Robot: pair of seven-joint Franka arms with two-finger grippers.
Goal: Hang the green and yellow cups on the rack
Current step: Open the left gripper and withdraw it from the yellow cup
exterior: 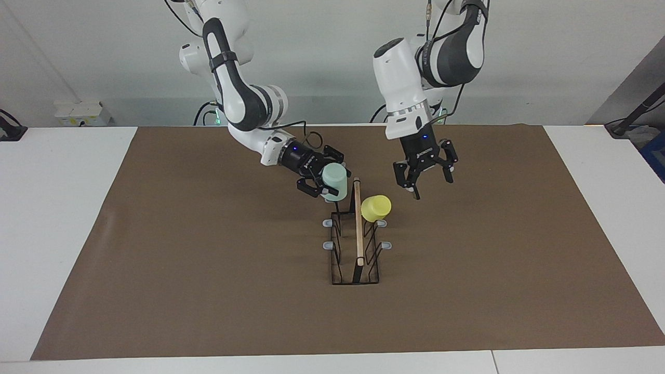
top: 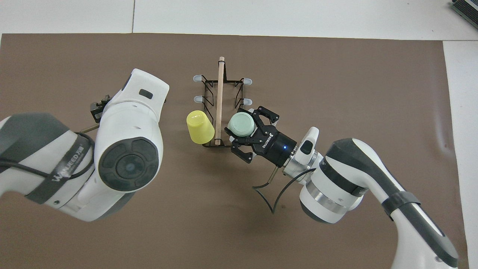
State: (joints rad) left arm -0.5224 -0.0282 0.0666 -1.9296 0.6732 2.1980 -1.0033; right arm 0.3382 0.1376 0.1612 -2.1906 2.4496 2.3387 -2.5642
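Rack (exterior: 357,244) stood lengthwise with yellow cup (exterior: 375,208) hung; right gripper (exterior: 323,176) pinched green cup (exterior: 334,182) over its nearest free prong, left gripper (exterior: 427,176) spread, moving.

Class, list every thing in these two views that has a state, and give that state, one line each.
Bright yellow plastic cup: hung tilted on a rack prong.
Pale mint green plastic cup: held beside the rack's rod, upside down.
Black wire rack with wooden rod: upright on the mat.
Right hand: shut on the green cup.
Left hand: open, empty, over the mat.
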